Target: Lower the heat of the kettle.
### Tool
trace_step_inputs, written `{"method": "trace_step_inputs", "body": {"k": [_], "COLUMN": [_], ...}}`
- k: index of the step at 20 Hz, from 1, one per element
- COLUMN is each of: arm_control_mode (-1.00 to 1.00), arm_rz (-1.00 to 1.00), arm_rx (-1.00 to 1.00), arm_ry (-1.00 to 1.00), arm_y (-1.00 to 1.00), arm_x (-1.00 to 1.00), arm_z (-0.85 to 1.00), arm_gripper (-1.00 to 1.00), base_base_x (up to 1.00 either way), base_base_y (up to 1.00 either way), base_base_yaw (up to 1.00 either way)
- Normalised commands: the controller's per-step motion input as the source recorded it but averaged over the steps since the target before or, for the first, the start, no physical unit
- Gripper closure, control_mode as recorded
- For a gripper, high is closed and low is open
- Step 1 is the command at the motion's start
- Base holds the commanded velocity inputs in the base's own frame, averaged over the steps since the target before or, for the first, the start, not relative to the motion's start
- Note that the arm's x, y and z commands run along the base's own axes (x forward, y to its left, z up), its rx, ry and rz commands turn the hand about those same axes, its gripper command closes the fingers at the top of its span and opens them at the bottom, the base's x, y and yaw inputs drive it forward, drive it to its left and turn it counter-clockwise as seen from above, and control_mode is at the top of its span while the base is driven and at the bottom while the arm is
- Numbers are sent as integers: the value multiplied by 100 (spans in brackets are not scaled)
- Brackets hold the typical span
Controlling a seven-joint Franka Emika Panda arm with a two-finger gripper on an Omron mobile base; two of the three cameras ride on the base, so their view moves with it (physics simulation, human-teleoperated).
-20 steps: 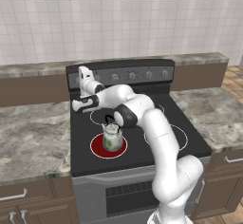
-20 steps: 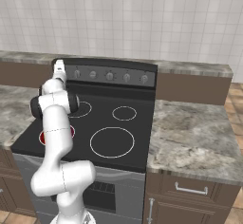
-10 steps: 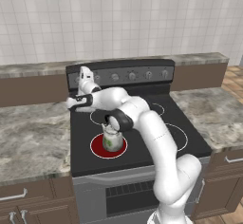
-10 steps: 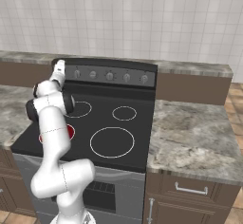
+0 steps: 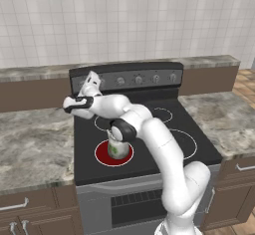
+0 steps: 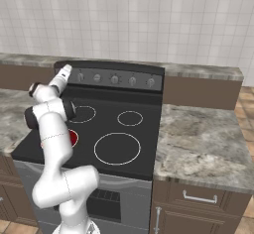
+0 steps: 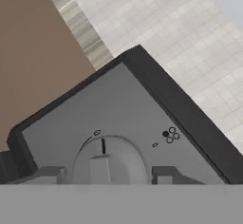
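Hand spread wide astride leftmost stove knob; centre fingers, close firmly, turn gently to dim burner under kettle

The arm is built of glossy white, rounded tubular links, thick near its base and slimmer toward the hand. Dark grey to black rings mark the joints (one sits as a round black cap at the elbow). In the right base view a similar dark band wraps a joint. The hand is white and tapered.
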Motion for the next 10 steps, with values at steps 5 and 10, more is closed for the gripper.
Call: {"method": "trace_step_inputs", "body": {"k": [5,10], "arm_control_mode": [-100,-100], "arm_rz": [-13,-13], "arm_rx": [37,35], "arm_ry": [19,21], "arm_y": [0,0], "arm_x": [0,0], "arm_z": [1,2], "arm_gripper": [100,100], "base_base_x": [0,0], "base_base_y": [0,0], "base_base_yaw": [0,0]}}
